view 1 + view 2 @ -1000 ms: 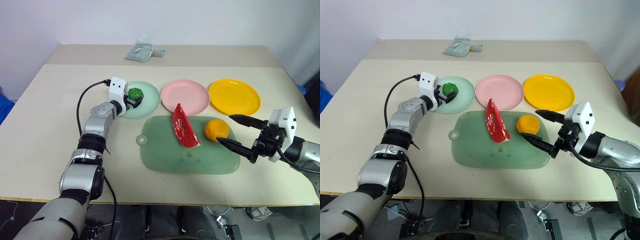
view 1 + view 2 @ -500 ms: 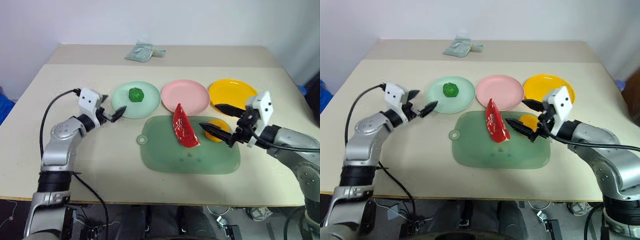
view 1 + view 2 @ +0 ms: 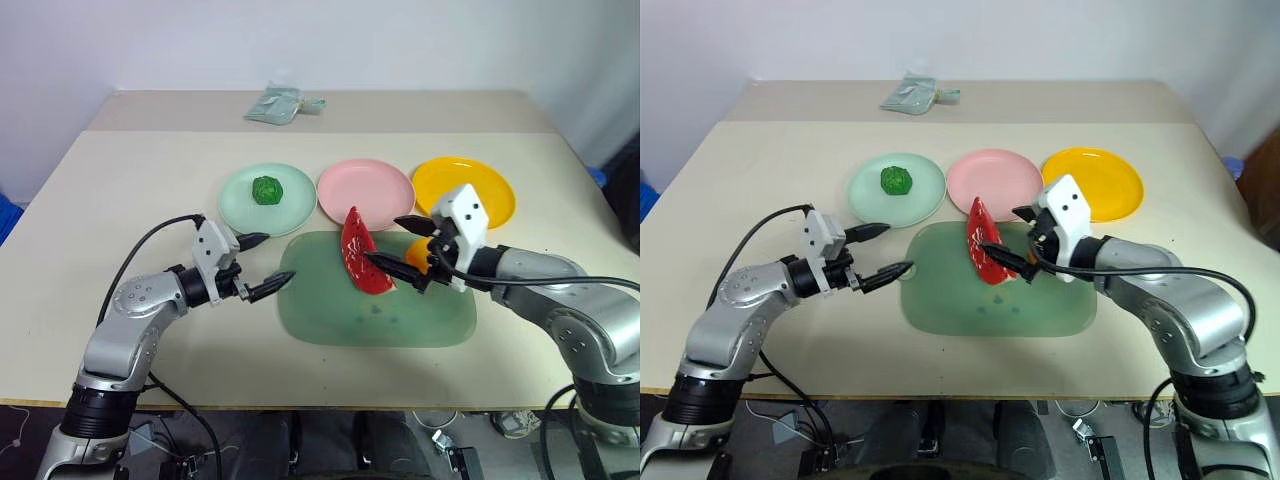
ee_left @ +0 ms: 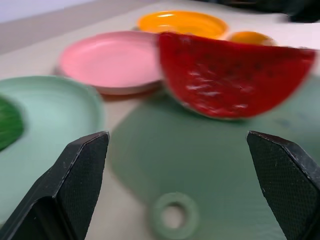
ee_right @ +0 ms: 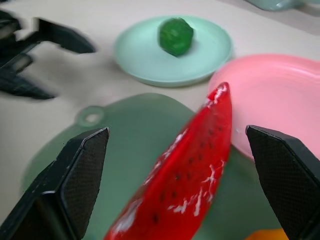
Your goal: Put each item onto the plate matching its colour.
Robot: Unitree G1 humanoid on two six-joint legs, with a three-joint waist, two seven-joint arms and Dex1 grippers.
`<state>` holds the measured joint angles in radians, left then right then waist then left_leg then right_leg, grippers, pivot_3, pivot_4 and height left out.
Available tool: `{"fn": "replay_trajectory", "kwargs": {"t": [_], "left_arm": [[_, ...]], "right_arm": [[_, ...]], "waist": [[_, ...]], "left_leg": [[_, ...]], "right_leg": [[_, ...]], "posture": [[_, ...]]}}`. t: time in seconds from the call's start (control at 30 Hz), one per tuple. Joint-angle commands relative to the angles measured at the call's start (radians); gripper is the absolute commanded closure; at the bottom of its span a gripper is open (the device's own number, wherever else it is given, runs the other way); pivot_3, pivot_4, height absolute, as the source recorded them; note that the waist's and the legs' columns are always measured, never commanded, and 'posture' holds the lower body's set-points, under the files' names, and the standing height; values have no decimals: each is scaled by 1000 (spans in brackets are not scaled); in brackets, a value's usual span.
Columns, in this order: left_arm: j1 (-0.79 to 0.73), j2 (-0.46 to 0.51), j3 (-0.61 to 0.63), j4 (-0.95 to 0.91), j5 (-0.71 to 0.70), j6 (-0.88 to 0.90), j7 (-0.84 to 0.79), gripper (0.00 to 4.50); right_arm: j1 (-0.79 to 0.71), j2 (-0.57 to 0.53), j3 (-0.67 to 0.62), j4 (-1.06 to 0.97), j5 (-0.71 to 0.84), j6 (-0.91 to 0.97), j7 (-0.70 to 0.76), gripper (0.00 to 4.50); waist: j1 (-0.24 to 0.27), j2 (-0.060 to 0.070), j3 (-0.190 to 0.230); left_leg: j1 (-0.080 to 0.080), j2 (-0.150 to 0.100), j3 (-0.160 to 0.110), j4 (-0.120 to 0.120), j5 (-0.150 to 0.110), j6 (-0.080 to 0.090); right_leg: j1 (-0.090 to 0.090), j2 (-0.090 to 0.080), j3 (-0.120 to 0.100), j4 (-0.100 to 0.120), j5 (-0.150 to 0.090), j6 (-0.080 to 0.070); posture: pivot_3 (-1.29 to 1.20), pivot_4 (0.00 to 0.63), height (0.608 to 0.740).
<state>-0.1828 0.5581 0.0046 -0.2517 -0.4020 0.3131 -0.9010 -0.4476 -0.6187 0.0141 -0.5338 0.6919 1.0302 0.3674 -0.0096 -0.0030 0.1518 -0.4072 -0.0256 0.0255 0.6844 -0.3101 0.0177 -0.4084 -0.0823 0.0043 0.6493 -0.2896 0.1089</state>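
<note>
Head view: green ball on mint plate, done. Right gripper wide open, empty, just right of and above watermelon wedge on board, orange fruit behind it.

L wrist: left gripper open, empty.

R wrist: wedge just near of pink plate. Next: close, lift, carry far.

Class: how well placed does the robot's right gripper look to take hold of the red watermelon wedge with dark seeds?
Probably yes. The right gripper is open beside the red watermelon wedge with dark seeds, which lies on the dull green board, with nothing between them. The round orange fruit sits close behind its fingers.
</note>
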Motion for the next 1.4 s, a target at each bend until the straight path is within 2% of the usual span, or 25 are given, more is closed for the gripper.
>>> {"fn": "replay_trajectory", "kwargs": {"t": [0.03,0.23,0.37,0.43,0.53,0.73,0.87,1.0,1.07,1.23,1.33,1.4], "left_arm": [[5,7,-2,-43,-18,-41,-36,21],[17,8,-1,-47,-15,-51,-46,21],[39,8,5,-59,-21,-57,-45,0],[49,9,5,-64,-19,-61,-44,0],[57,12,8,-65,-19,-63,-42,0],[73,22,28,-59,-21,-70,-40,0],[73,18,30,-49,-19,-75,-38,0],[68,4,26,-43,-20,-78,-26,0],[70,-5,24,-49,-22,-77,-17,0],[80,-13,20,-65,-15,-78,-2,0],[92,-15,23,-83,-15,-76,14,0],[98,-15,24,-93,-17,-74,21,0]], "right_arm": [[-79,69,35,17,-26,155,-123,0],[-114,110,90,2,-66,267,-170,0],[-114,118,97,0,-84,302,-173,1242],[-119,123,98,0,-95,312,-173,2363],[-140,125,102,-6,-108,327,-166,3786],[-255,93,52,-21,-81,359,-106,3786],[-365,94,62,103,-129,296,-77,3786],[-439,94,170,367,-273,82,-31,3786],[-508,141,219,623,-361,-95,6,3786],[-606,199,258,977,-487,-338,82,3786],[-641,214,251,1110,-525,-408,145,2847],[-643,212,237,1123,-540,-445,172,1925]], "waist": [[-1,0,0],[-2,0,0],[-5,0,0],[-5,0,0],[-4,0,0],[-6,1,0],[-8,1,0],[-5,0,0],[-11,1,0],[-13,1,0],[-12,1,0],[-10,1,0]], "left_leg": [[0,0,0,0,0,0],[-1,0,0,0,0,1],[-1,0,0,0,0,1],[-1,0,0,0,0,1],[-1,0,0,0,0,1],[-1,0,0,0,0,1],[-1,0,0,-1,0,1],[-1,0,0,-1,0,1],[-1,0,1,0,0,1],[-1,0,2,-1,0,0],[-1,-1,2,-1,0,0],[-1,-1,2,-1,0,0]], "right_leg": [[0,0,0,0,0,0],[0,0,0,0,0,0],[0,0,0,0,0,0],[0,0,0,0,0,0],[0,0,0,0,0,0],[-1,0,0,0,0,0],[-1,0,0,0,0,0],[-1,0,-1,0,0,0],[-1,0,-1,0,0,0],[-2,1,-1,0,0,0],[-2,1,-3,0,0,0],[-2,1,-3,0,0,0]], "posture": [[0,150,740],[0,150,740],[0,150,740],[0,150,740],[0,150,740],[0,150,740],[0,150,740],[0,150,740],[0,150,740],[0,150,740],[0,150,740],[0,150,740]]}}
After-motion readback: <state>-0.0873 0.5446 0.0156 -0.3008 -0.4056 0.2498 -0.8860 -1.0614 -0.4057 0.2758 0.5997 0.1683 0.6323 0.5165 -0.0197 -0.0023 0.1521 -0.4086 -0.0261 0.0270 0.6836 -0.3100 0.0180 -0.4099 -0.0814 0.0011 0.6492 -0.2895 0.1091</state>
